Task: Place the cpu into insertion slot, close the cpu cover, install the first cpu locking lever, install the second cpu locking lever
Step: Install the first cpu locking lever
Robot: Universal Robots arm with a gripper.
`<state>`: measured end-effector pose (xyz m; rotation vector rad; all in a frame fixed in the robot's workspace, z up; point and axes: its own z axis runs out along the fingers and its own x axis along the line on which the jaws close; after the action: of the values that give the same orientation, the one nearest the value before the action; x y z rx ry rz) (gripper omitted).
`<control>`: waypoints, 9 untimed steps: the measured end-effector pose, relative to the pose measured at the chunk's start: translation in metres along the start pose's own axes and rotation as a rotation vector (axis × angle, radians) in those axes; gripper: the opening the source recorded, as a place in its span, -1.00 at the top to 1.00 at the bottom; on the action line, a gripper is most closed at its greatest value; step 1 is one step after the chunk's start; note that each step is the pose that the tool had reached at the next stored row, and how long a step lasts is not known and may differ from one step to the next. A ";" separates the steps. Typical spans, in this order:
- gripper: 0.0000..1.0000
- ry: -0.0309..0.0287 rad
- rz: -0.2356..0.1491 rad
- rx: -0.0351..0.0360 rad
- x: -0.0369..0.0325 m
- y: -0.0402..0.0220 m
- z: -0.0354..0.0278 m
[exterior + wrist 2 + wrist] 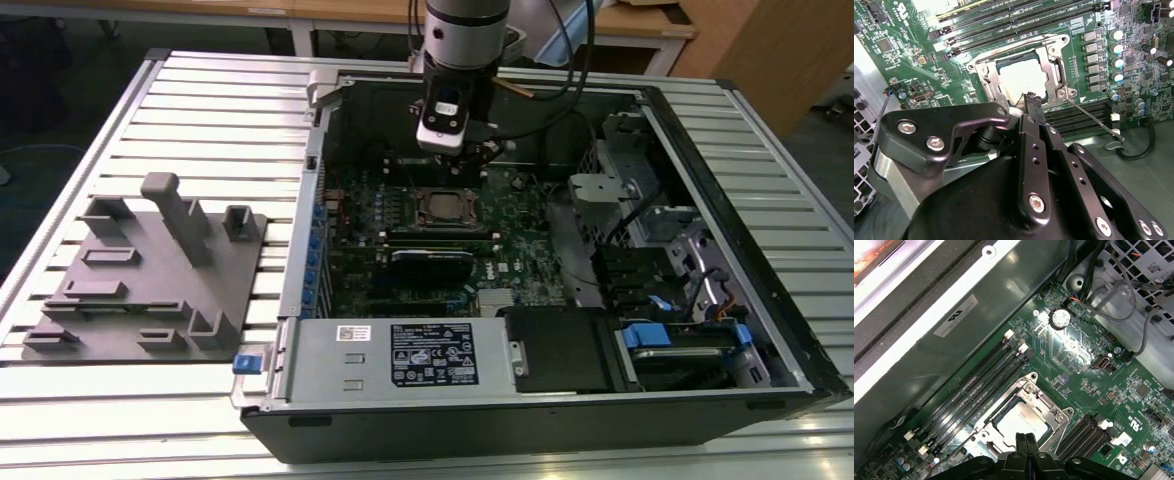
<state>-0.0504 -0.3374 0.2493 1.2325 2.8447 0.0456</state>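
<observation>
The cpu (1021, 82) (1021, 421) lies flat in the insertion slot (445, 207) on the green circuit board (521, 250), its silvery top showing. The cpu cover (1056, 67) (1050, 416) is down around it as a metal frame. A thin wire locking lever (1091, 119) stands out sideways from one corner of the socket. My gripper (462, 155) (1032, 99) (1025, 439) hovers just over the socket's edge, shut, with nothing between its black fingers (1021, 445).
The board sits inside an open computer case (747, 140) on a slatted table (214, 110). Long black memory slots (1004, 20) (974, 385) flank the socket. A black module (430, 263), a power supply (400, 355), cables and a drive cage (667, 335) crowd the case. A grey fixture plate (147, 270) lies at the exterior view's left.
</observation>
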 end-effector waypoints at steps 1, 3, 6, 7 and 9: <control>0.80 -0.0001 0.000 -0.0001 0.0000 0.0000 0.0000; 0.80 -0.0002 0.000 -0.0003 0.0000 0.0000 0.0000; 0.80 -0.0004 0.000 -0.0004 0.0000 0.0000 0.0000; 0.80 -0.0005 0.000 -0.0004 0.0000 0.0000 0.0000; 0.80 -0.0005 -0.001 -0.0006 0.0000 0.0000 0.0000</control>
<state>-0.0504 -0.3374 0.2492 1.2312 2.8445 0.0461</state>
